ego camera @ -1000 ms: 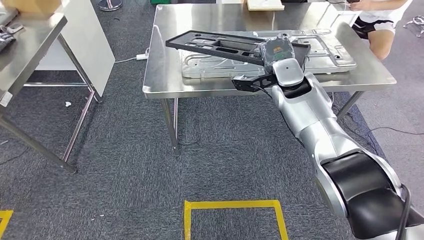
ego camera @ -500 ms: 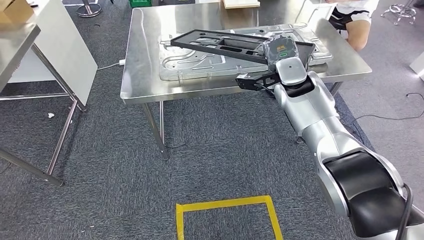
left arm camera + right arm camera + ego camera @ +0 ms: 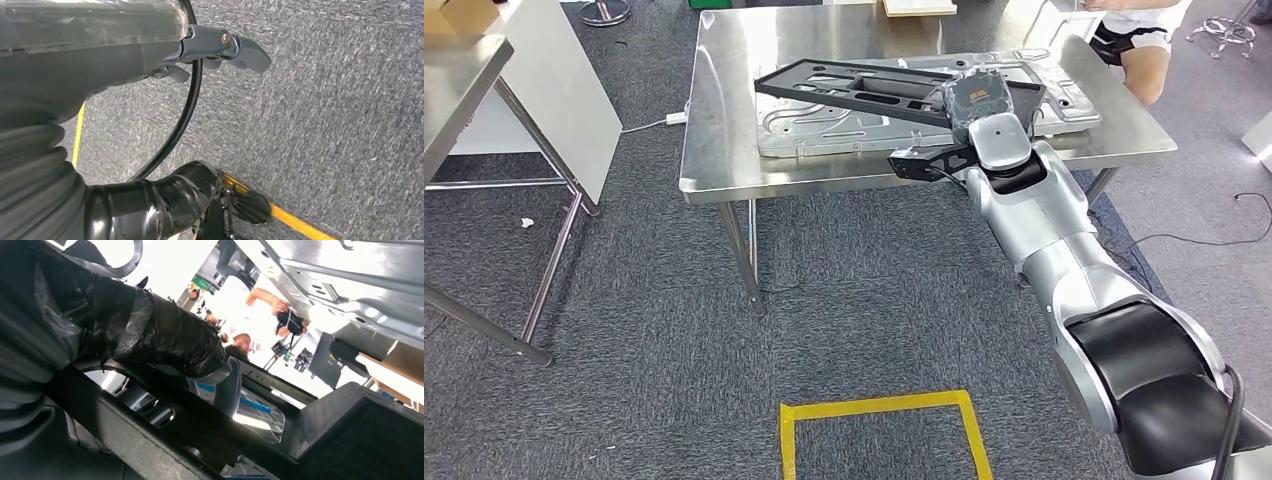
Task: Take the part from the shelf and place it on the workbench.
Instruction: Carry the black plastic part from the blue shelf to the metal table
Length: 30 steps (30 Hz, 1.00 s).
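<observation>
Nearest you, a square outline of yellow tape (image 3: 879,425) marks the coarse grey carpet (image 3: 654,330), its pile speckled and short. Your right arm (image 3: 1064,270) runs up from the lower right: a glossy black shoulder shell, then smooth silver segments narrowing to the wrist. At its end the right hand (image 3: 977,100), wrapped in a dark ribbed cover with a small green mark, grips the long flat black plastic part (image 3: 874,92). The part is a moulded frame with oblong cut-outs and raised edges; it is held above the tabletop, tilted, one end at the hand and the other reaching out across the table. In the right wrist view you see the thumb, bound in shiny black tape (image 3: 165,340), pressed over the part's matte edge (image 3: 150,440).

Beneath the part lies a pressed sheet-metal panel (image 3: 844,125), silver, with ribs and stamped hollows, resting on the brushed stainless-steel workbench (image 3: 724,150) on thin tube legs. Beyond its far corner a person in a white top (image 3: 1139,25) is seated.

Your left hand (image 3: 220,47) hangs over the carpet; its grey fingers stretch out with nothing in them.
</observation>
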Tool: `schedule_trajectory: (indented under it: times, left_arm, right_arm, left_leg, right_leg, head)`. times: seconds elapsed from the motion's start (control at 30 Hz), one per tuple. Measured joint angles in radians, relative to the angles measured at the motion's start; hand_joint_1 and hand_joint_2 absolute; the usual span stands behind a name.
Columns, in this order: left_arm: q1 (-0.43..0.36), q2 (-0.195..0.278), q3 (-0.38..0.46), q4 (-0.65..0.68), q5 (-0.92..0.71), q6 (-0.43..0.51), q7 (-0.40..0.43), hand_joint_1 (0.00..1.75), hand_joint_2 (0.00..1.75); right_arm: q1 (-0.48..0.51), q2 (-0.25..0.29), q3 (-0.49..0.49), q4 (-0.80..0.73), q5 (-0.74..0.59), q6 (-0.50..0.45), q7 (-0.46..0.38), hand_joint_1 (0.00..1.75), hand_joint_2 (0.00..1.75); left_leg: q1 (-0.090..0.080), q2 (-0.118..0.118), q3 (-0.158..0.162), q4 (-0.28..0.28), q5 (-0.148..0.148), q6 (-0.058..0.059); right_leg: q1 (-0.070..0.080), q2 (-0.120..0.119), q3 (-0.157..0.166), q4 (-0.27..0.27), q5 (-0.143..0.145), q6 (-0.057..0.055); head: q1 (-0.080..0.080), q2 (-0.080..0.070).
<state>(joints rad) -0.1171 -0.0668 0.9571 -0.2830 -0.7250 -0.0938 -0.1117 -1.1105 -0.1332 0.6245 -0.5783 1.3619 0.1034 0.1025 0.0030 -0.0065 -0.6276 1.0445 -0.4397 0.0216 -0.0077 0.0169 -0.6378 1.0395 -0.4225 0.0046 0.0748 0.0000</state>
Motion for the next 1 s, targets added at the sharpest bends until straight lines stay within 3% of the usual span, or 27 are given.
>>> schedule_trajectory:
  times: [0.1,0.17,0.27,0.3,0.33,0.37,0.43,0.47,0.53,0.6,0.67,0.73,0.8,0.83,0.87,0.9,0.97,1.0]
  left_arm:
    - [0.0,-0.001,0.0,-0.001,-0.002,0.009,0.009,0.0,1.75]
    - [0.0,-0.002,0.0,-0.002,-0.005,0.011,0.014,0.0,1.75]
    - [0.0,-0.002,0.0,-0.003,-0.008,0.012,0.018,0.0,1.75]
    - [0.0,-0.003,0.0,-0.003,-0.008,0.012,0.019,0.0,1.75]
    - [0.001,-0.003,0.0,-0.003,-0.008,0.012,0.02,0.0,1.75]
    - [0.002,-0.004,0.0,-0.003,-0.008,0.013,0.021,0.0,1.75]
    - [0.002,-0.005,0.0,-0.004,-0.008,0.014,0.022,0.0,1.75]
    - [0.001,-0.005,0.001,-0.004,-0.008,0.015,0.022,0.0,1.75]
    - [0.001,-0.006,0.001,-0.004,-0.008,0.016,0.022,0.0,1.75]
    - [0.001,-0.006,0.001,-0.005,-0.008,0.017,0.023,0.0,1.75]
    - [0.001,-0.007,0.001,-0.005,-0.008,0.017,0.023,0.0,1.75]
    - [0.0,-0.007,0.002,-0.006,-0.008,0.018,0.023,0.0,1.75]
    - [0.001,-0.007,0.002,-0.007,-0.008,0.019,0.023,0.0,1.75]
    - [0.002,-0.007,0.002,-0.007,-0.008,0.019,0.023,0.0,1.75]
    - [0.003,-0.007,0.003,-0.007,-0.008,0.02,0.023,0.0,1.75]
    - [0.003,-0.007,0.004,-0.007,-0.008,0.02,0.024,0.0,1.75]
    - [0.005,-0.005,0.006,-0.009,-0.008,0.022,0.024,0.0,1.75]
    - [0.005,-0.004,0.007,-0.01,-0.008,0.023,0.024,0.0,1.75]
  right_arm:
    - [0.0,0.001,0.0,0.0,0.001,0.0,-0.001,1.75,1.75]
    - [-0.001,0.002,0.0,0.001,0.003,0.0,-0.001,1.75,1.75]
    - [-0.003,0.003,0.0,0.003,0.005,-0.001,-0.001,1.75,1.75]
    - [-0.001,0.003,0.0,0.005,0.006,-0.001,-0.001,1.75,1.75]
    - [0.0,0.003,0.0,0.006,0.007,-0.001,-0.001,1.75,1.75]
    - [0.001,0.003,0.0,0.008,0.007,-0.001,-0.001,1.75,1.75]
    - [0.002,0.003,0.0,0.009,0.008,-0.001,-0.001,1.75,1.75]
    - [0.001,0.003,0.0,0.01,0.009,-0.001,-0.001,1.75,1.75]
    - [-0.001,0.004,0.0,0.011,0.009,-0.001,-0.001,1.75,1.75]
    - [-0.001,0.006,0.0,0.012,0.01,-0.001,-0.001,1.75,1.75]
    - [-0.001,0.006,0.0,0.012,0.011,-0.001,-0.001,1.75,1.75]
    - [-0.004,0.009,0.0,0.011,0.012,-0.001,-0.001,1.75,1.75]
    - [-0.004,0.013,0.0,0.012,0.012,-0.001,-0.002,1.75,1.75]
    - [-0.003,0.015,0.0,0.012,0.012,0.0,-0.003,1.75,1.75]
    - [-0.003,0.017,0.0,0.012,0.012,0.0,-0.004,1.75,1.75]
    - [-0.002,0.018,0.0,0.012,0.013,0.0,-0.004,1.75,1.75]
    - [-0.002,0.021,0.0,0.012,0.014,0.0,-0.005,1.75,1.75]
    - [-0.004,0.022,0.0,0.012,0.015,0.001,-0.004,1.75,1.75]
  left_leg:
    - [0.003,0.002,0.006,-0.011,0.0,0.015]
    - [0.009,0.005,0.018,-0.02,0.002,0.023]
    - [0.011,0.006,0.023,-0.021,0.003,0.025]
    - [0.012,0.006,0.024,-0.021,0.002,0.024]
    - [0.013,0.006,0.025,-0.021,0.0,0.022]
    - [0.015,0.006,0.028,-0.02,-0.003,0.018]
    - [0.021,0.005,0.037,-0.018,-0.012,0.007]
    - [0.023,0.005,0.04,-0.018,-0.015,0.0]
    - [0.022,0.006,0.043,-0.02,-0.019,-0.015]
    - [0.022,0.006,0.048,-0.02,-0.021,-0.028]
    - [0.025,0.007,0.041,0.008,-0.032,-0.035]
    - [0.026,0.007,-0.007,0.104,-0.068,-0.039]
    - [0.024,0.007,-0.085,0.231,-0.112,-0.039]
    - [0.022,0.007,-0.114,0.265,-0.116,-0.037]
    - [0.019,0.006,-0.126,0.262,-0.098,-0.032]
    - [0.015,0.006,-0.118,0.22,-0.061,-0.024]
    - [0.002,0.006,-0.075,0.087,0.028,0.003]
    - [-0.004,0.006,-0.055,0.029,0.049,0.014]
  right_leg:
    - [-0.001,0.0,0.0,0.01,0.005,0.012]
    - [-0.003,-0.003,-0.014,0.044,-0.019,0.019]
    - [-0.01,-0.007,-0.097,0.212,-0.105,0.026]
    - [-0.013,-0.008,-0.123,0.258,-0.121,0.029]
    - [-0.016,-0.009,-0.134,0.273,-0.119,0.031]
    - [-0.018,-0.011,-0.126,0.247,-0.096,0.034]
    - [-0.023,-0.016,-0.067,0.117,-0.021,0.038]
    - [-0.02,-0.018,-0.042,0.056,-0.002,0.037]
    - [-0.011,-0.02,-0.021,0.006,0.005,0.022]
    - [-0.006,-0.017,-0.016,0.003,0.004,-0.001]
    - [-0.007,-0.016,-0.001,-0.002,0.001,-0.017]
    - [-0.006,-0.015,0.014,-0.006,-0.006,-0.031]
    - [0.001,-0.011,0.025,-0.006,-0.016,-0.042]
    - [0.005,-0.008,0.032,-0.006,-0.022,-0.045]
    - [0.01,-0.006,0.04,-0.006,-0.028,-0.047]
    - [0.015,-0.004,0.05,-0.006,-0.035,-0.049]
    - [0.022,-0.002,0.068,-0.007,-0.049,-0.05]
    - [0.022,-0.001,0.072,-0.008,-0.054,-0.048]
  head:
    - [0.0,0.0]
    - [0.0,0.0]
    - [0.0,0.0]
    - [0.0,0.0]
    - [0.0,0.0]
    - [0.0,0.0]
    - [0.0,0.0]
    - [0.001,0.0]
    - [0.001,0.0]
    - [0.0,0.0]
    - [0.0,0.0]
    - [0.0,0.0]
    - [0.0,0.0]
    - [0.0,0.0]
    - [0.0,0.0]
    - [0.0,0.0]
    - [0.001,0.0]
    - [0.001,0.0]
